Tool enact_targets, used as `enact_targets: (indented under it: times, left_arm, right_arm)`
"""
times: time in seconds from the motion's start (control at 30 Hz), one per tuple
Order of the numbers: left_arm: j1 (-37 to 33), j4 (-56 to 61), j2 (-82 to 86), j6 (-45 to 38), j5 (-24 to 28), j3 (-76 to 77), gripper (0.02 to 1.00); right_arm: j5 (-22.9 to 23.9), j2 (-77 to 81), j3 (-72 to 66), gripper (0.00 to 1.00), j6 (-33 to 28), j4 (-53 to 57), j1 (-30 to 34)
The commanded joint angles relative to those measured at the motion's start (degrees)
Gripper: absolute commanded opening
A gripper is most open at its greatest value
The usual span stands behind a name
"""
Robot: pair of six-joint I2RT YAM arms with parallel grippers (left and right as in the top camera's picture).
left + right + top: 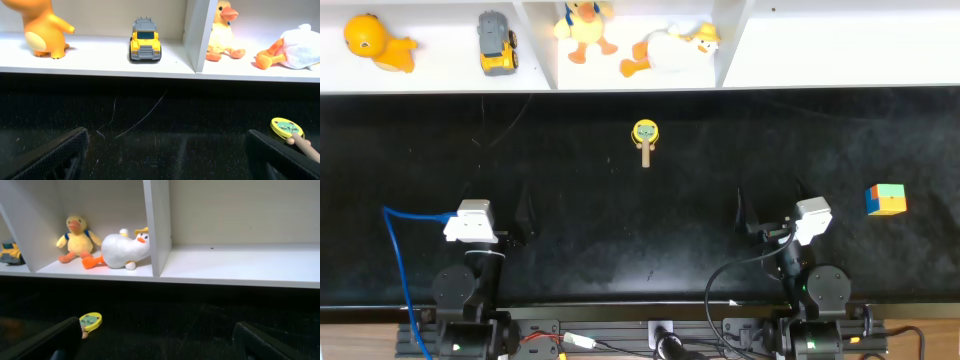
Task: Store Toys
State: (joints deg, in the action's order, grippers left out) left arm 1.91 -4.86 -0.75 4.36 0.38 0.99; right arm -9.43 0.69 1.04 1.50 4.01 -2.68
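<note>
- two plush ducks: one yellow plush duck (584, 27) and one white plush duck (672, 50);
- one orange dinosaur-like figure (375, 42);
- one toy truck (497, 43), yellow and grey;
- one round-headed toy (645, 140), yellow on a wooden handle, possibly a rattle, though it is too small to be sure;
- one multicoloured cube (885, 199);
- six toys in all: four on the white shelf (820, 50), two on the black mat (570, 200);
- three shelf compartments counted between the dividers in the top view;
- two grippers: one left gripper (167, 150) and one right gripper (157, 335), each showing two dark fingers;
- one blue cable (400, 250)
</note>
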Motion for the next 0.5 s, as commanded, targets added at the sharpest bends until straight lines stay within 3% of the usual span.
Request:
enact_targets:
  times: [0.03,0.27,0.43,0.5]
  left_arm:
    - [0.5,0.2,0.6,0.4,0.3,-0.5,0.998]
    - [0.5,0.2,0.6,0.4,0.3,-0.5,0.998]
    - [0.5,0.2,0.6,0.4,0.3,-0.5,0.998]
    - [0.5,0.2,0.6,0.4,0.3,-0.5,0.998]
  right_arm:
    - [0.5,-0.4,-0.8,0.993,0.2,-0.4,-0.3]
    - [-1.7,-0.4,-0.8,0.996,1.9,-0.4,-0.3]
    - [-3.9,-0.4,-0.8,0.996,20.0,-0.6,-0.3]
    - [-5.1,-0.4,-0.8,0.996,22.4,-0.9,-0.3]
